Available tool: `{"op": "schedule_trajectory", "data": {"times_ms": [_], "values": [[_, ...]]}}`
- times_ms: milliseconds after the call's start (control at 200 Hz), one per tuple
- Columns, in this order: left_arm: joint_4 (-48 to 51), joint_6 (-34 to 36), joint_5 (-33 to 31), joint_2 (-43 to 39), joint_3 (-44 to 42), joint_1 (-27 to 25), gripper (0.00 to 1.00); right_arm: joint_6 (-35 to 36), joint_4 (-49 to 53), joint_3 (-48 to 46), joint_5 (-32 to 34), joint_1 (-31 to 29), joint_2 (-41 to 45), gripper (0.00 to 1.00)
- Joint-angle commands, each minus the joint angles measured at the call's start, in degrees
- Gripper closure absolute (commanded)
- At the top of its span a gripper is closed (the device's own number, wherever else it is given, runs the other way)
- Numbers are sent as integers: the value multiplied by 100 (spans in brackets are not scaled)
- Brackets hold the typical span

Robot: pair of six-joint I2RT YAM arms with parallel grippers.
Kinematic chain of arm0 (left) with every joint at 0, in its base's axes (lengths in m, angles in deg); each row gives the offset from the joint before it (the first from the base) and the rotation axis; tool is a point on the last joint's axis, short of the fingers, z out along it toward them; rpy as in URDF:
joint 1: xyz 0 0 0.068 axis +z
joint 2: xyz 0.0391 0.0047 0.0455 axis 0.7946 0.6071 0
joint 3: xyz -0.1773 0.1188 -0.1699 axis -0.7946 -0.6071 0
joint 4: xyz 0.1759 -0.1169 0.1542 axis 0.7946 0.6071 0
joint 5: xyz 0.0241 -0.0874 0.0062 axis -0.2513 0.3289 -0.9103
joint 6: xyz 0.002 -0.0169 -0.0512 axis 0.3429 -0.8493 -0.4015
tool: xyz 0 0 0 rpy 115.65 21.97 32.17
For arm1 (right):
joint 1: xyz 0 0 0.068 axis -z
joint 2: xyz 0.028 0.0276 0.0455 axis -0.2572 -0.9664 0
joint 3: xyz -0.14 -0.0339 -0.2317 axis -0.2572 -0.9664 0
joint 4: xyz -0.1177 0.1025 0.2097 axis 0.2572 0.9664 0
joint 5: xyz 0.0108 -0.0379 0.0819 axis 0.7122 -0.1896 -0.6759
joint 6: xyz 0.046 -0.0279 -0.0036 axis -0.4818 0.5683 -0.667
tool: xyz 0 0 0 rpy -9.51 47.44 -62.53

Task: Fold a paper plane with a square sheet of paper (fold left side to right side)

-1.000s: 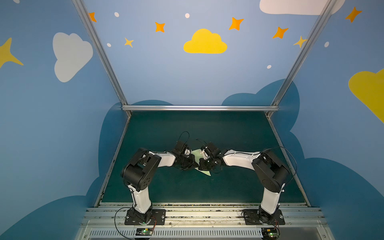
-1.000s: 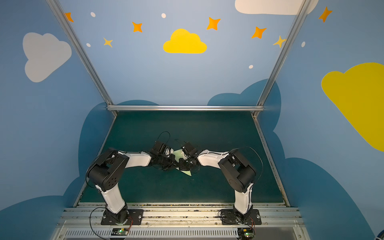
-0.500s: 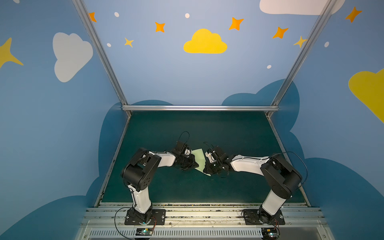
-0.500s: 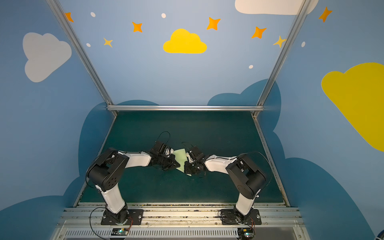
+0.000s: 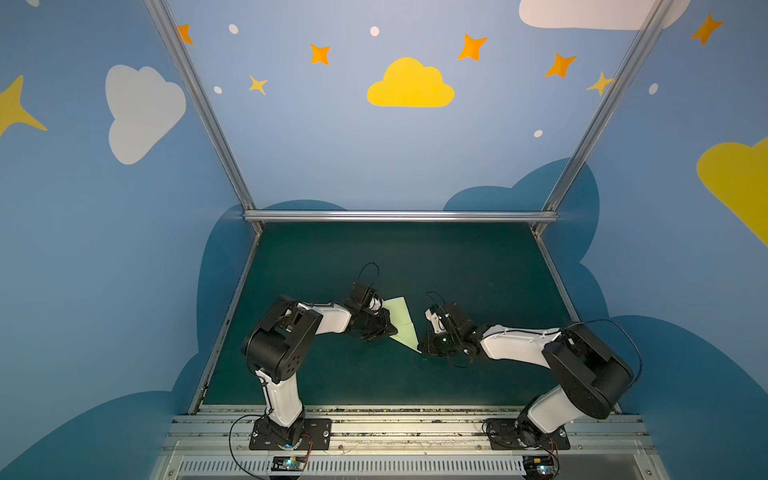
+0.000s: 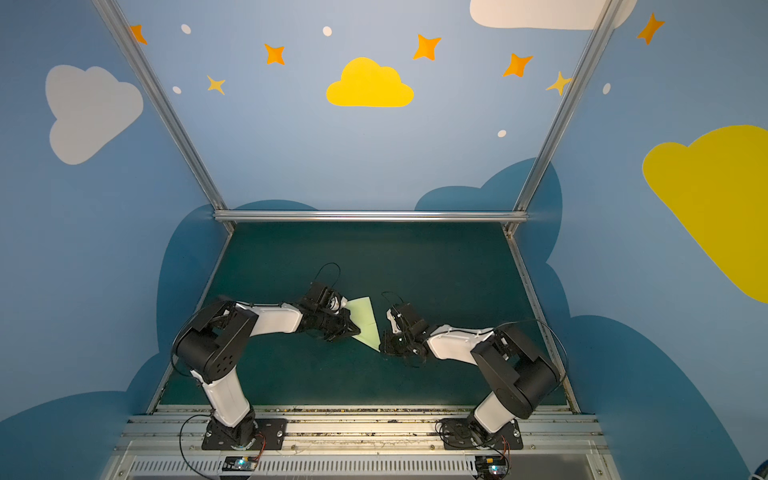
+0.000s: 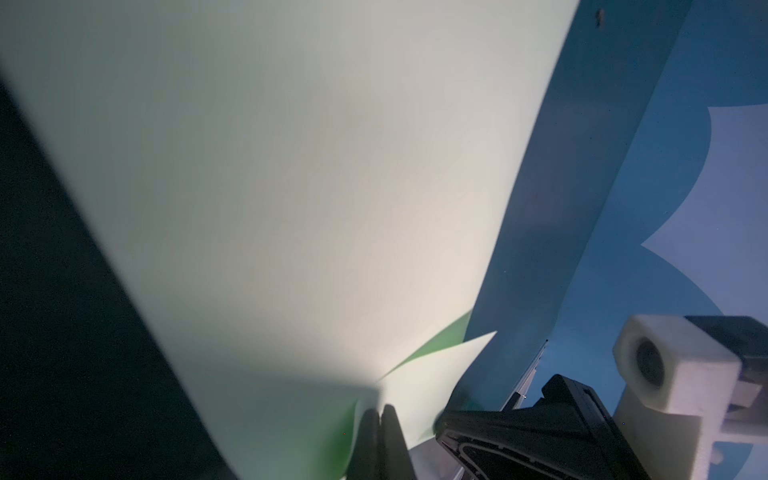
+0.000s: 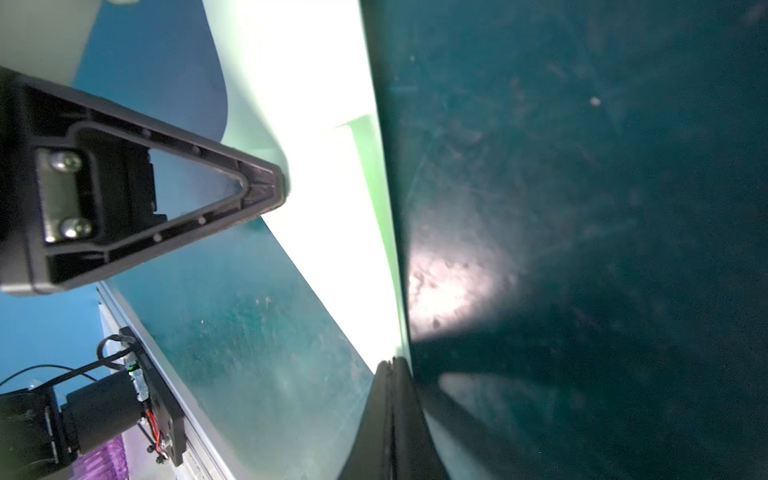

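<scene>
The square sheet of paper (image 5: pixel 401 320) (image 6: pixel 365 320) lies on the dark green mat, creased into a narrow pale-green shape whose point faces the front. My left gripper (image 5: pixel 392 331) (image 6: pixel 356 331) is shut, its tips resting on the sheet's left edge; in the left wrist view the closed tips (image 7: pixel 380 409) touch the paper (image 7: pixel 291 166). At the sheet's pointed near end my right gripper (image 5: pixel 421 348) (image 6: pixel 384 348) is also shut. In the right wrist view its closed tips (image 8: pixel 390 365) meet the narrow end of the paper (image 8: pixel 328 216). No paper shows between either pair of jaws.
The mat (image 5: pixel 457 270) is bounded by aluminium rails at the back (image 5: pixel 399 216) and both sides, with blue painted walls behind them. The arm bases stand on a metal rail (image 5: pixel 407 428) at the front. Cables loop above both wrists.
The right gripper has slid from over the middle of the paper toward the front right, ending at the paper's point. The left arm has stayed in place.
</scene>
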State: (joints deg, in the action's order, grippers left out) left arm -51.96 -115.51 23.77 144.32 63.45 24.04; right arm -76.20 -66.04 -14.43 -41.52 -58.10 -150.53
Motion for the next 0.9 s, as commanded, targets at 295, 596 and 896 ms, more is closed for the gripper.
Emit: {"op": "schedule_trajectory", "data": {"times_ms": [295,596,896], "values": [[528,85,-511,99,-176,-13,96,-388,1294,-781,377,40,839,100],[509,95,-493,105,-185,-13,96,-213,1558,331,94,18,667,100],[463,77,-471,139,-185,-14,96,-213,1248,1378,-78,-104,-410,100]]}}
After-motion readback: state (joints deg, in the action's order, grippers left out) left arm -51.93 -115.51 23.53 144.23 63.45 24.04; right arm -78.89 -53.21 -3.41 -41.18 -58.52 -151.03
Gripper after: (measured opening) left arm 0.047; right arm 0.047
